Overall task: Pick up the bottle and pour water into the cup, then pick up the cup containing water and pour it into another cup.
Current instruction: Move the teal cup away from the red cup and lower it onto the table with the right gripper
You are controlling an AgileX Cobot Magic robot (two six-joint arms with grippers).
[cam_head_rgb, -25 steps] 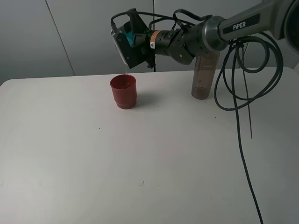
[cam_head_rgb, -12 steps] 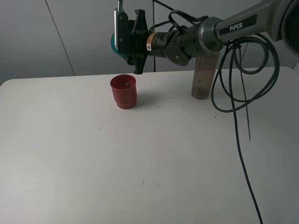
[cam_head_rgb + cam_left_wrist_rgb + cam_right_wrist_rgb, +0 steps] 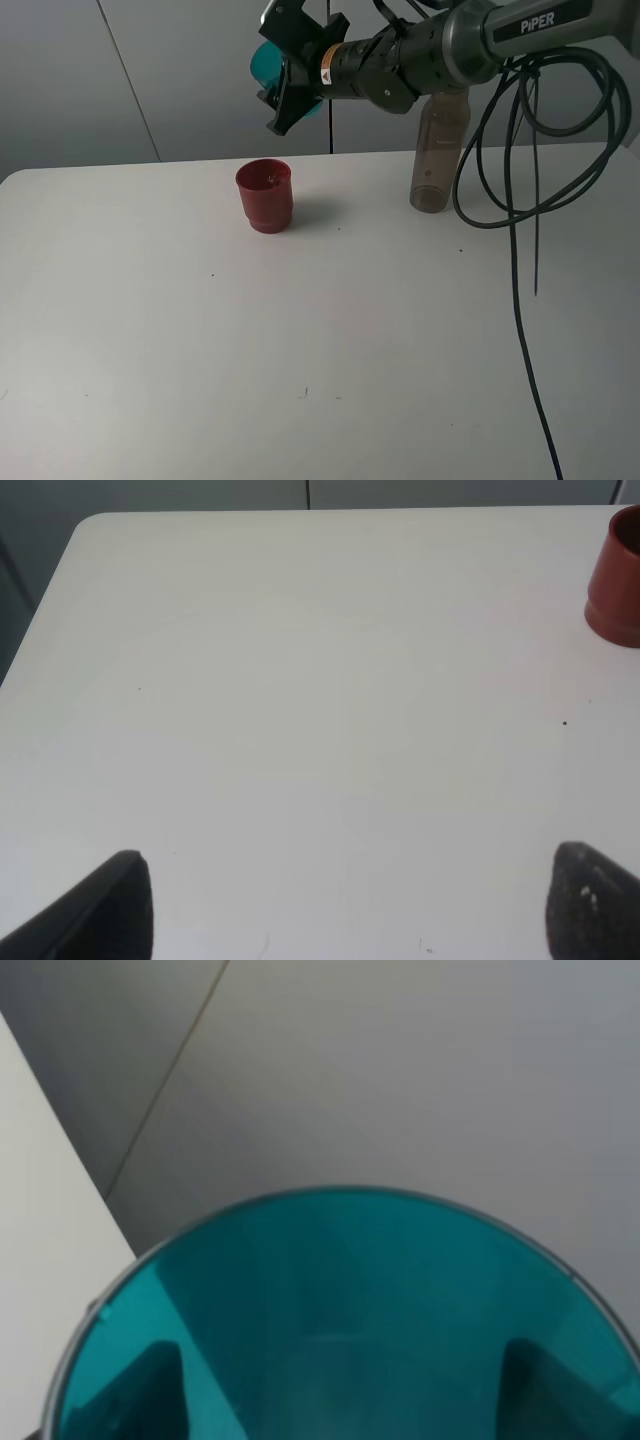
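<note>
Exterior high: right gripper (image 3: 291,72) clamped on teal cup (image 3: 268,62), tilted above red cup (image 3: 265,196); bottle (image 3: 437,150) half hidden behind arm.
Left wrist: left gripper (image 3: 345,905) tips apart, cropped; red cup at edge.
Right wrist: cup fills lower half of frame, contents possibly none.

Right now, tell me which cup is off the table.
The teal cup, held aloft in the right gripper; the red cup stands on the table.

Only legible txt: "PiPER", white caps on my right arm (image 3: 540,22), grey link, ext. high view. Small orange/yellow sticker nr my wrist (image 3: 326,72), too small to read.
</note>
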